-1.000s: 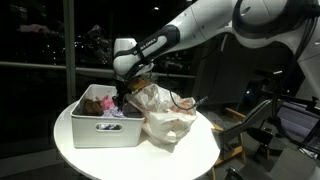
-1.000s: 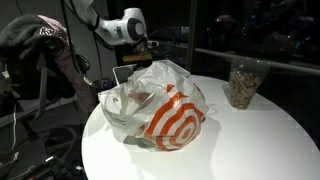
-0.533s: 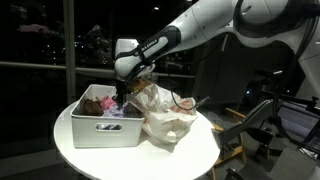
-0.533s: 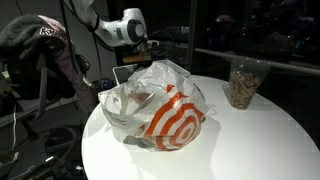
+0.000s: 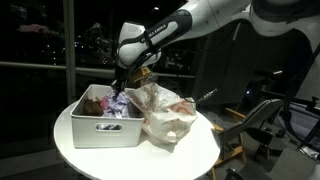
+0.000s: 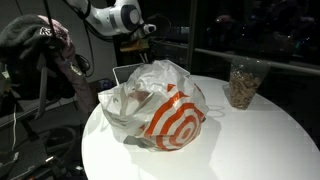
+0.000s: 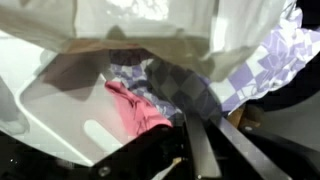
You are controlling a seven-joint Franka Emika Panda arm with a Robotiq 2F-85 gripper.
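While the gripper [image 5: 121,88] is pinched shut on a purple-and-white checked cloth [image 7: 262,55], that cloth is still in the white plastic bin [image 5: 100,131] by the bench [image 5: 190,158] edge. Probably soft, light, limp; best pinched at a bunched fold.

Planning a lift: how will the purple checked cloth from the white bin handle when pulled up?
Probably floppy: the checked cloth bunches in folds at the jaws. Likely light, since it looks thin. It may snag the pink garment beside it in the white bin.
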